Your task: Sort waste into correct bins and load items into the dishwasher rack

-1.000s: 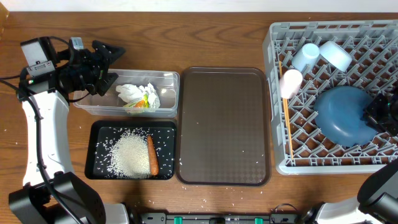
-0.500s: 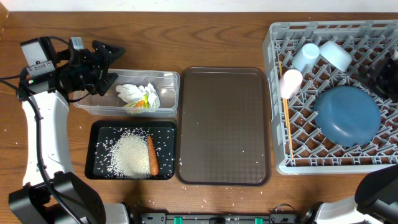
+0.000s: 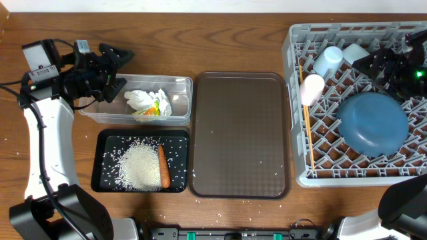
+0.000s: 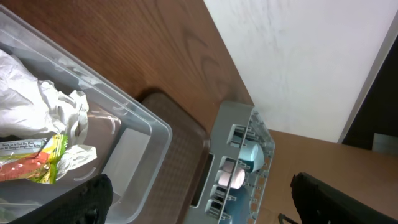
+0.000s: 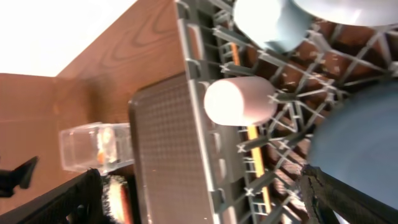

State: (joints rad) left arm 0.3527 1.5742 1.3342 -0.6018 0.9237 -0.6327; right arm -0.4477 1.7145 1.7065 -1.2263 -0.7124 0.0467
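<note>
The large square grey plastic rack (image 3: pixel 360 179) stands at the right of the wooden table (image 3: pixel 200 40), with the round blue plate (image 3: pixel 373 124) lying in its near right part. The small pink cup (image 3: pixel 311 89) lies on its side by the rack's left wall, the small light-blue cup (image 3: pixel 327 60) just behind it, and the two thin wooden chopsticks (image 3: pixel 308 137) run along that wall. The white bowl (image 3: pixel 357 52) sits in the back row, partly covered from above by the right gripper (image 3: pixel 373 63).

Only the right wrist view shows that gripper's fingers (image 5: pixel 62 199) clearly: spread wide, with nothing between them, above the pink cup and the plate's rim.

The left gripper (image 3: pixel 120 69) hovers at the back left corner of the clear rectangular plastic tub (image 3: pixel 180 83). Its wrist view shows its fingers (image 4: pixel 93 199) wide apart and empty, and also the printed green-yellow wrapper (image 4: pixel 37 162) beside the crumpled white paper (image 3: pixel 148 101), which reads from overhead only as a speck of colour.

The overhead best shows the shallow black rectangular tray (image 3: pixel 107 140) with the white rice grains (image 3: pixel 139 167) and the orange carrot piece (image 3: pixel 163 167), beside the larger brown serving tray (image 3: pixel 240 133)
</note>
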